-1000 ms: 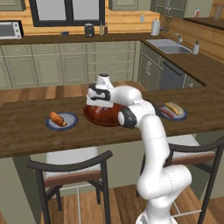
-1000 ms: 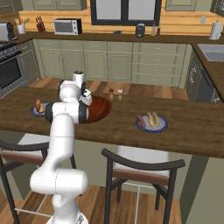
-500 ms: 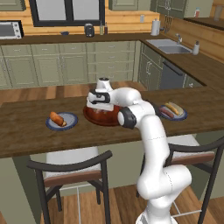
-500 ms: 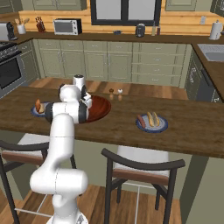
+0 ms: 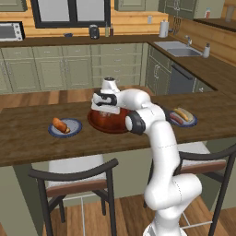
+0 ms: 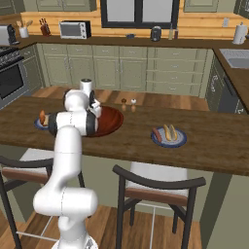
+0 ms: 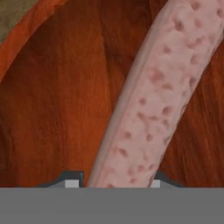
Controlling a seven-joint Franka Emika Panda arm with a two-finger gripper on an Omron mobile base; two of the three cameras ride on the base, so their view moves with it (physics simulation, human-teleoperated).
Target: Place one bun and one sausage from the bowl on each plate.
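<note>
Hand view: tool clamped on sausage in bowl

Hand view shows a pale pink speckled sausage (image 7: 148, 96) held up off the bowl's bottom, its lower end between the two tips of the tool (image 7: 113, 183), which are closed on it; its upper end is cut off by the frame. In the left base view the hand hides most of the bowl's inside. Two plates sit on the bench (image 5: 27, 147): the left plate (image 5: 65, 127) holds one bun, the right plate (image 6: 168, 137) holds a bun and a sausage. Both plates lie well apart from the bowl, with bare bench between. Two small shakers (image 6: 128, 102) stand behind the bowl.
</note>
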